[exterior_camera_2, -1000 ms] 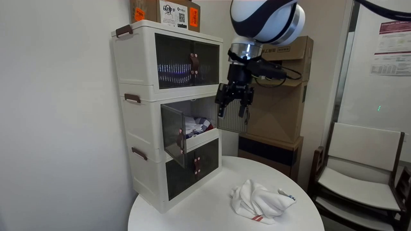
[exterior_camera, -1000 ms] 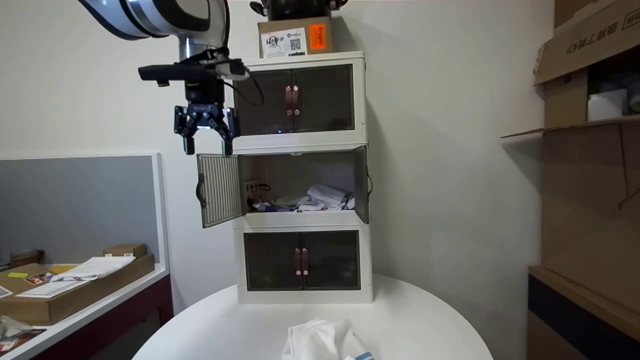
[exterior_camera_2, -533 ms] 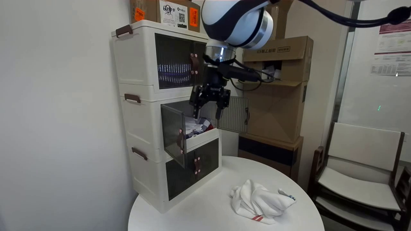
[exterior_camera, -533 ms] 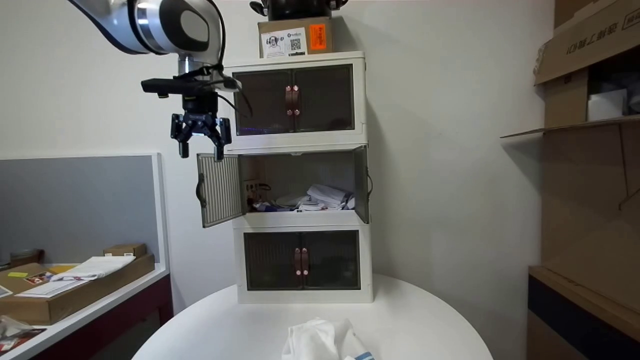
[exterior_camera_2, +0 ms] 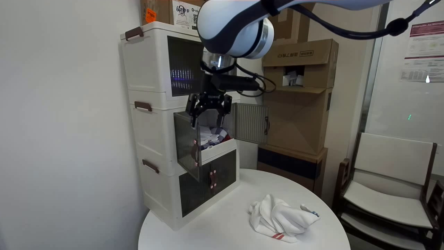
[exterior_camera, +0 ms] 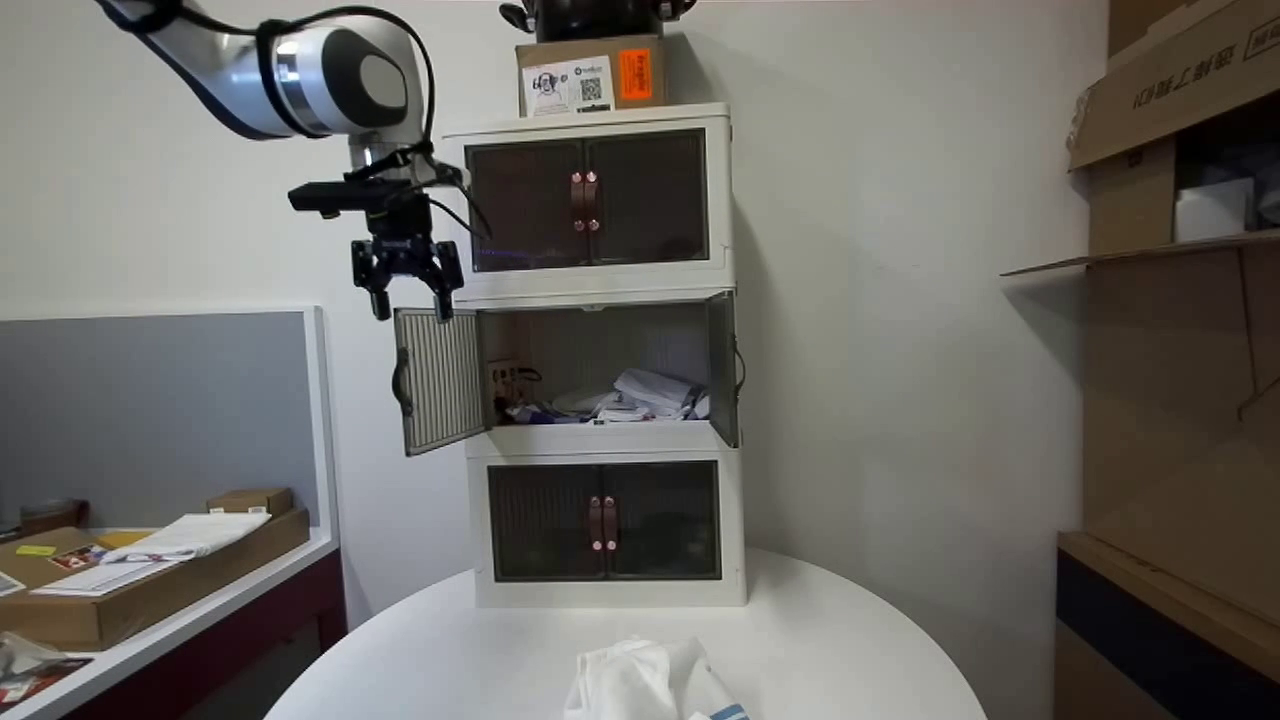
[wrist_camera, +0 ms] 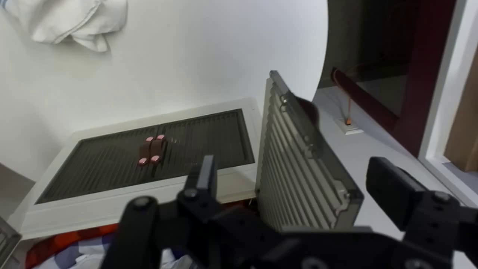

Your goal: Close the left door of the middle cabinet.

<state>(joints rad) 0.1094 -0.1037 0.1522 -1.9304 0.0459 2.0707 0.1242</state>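
Over the top of the open left door (exterior_camera: pixel 442 385), a small upright rectangle of ribbed, greyish, see-through panel, your black two-fingered gripper (exterior_camera: pixel 412 308) hangs pointing down. The door juts outward from the white, box-shaped middle cabinet (exterior_camera: pixel 600 438), second tier of three, and its matching grey-paned right-hand door (exterior_camera: pixel 723 370) stands open as well, though your task leaves that one alone. Your fingers (wrist_camera: pixel 204 177) are spread wide and hold nothing; in the wrist view the door's upper free corner shows between them, but whether either finger touches it cannot be told. You seem to be at the lining-up step, with closing not yet begun. The next move probably calls for a slight descent, so that one finger bears on the outer face, the side carrying the brown strap-shaped handle (exterior_camera_2: pixel 195 152), then a sideways sweep toward the cabinet opening, following the door's arc until it meets the frame. Pushing on the inner face would likely only swing it wider.
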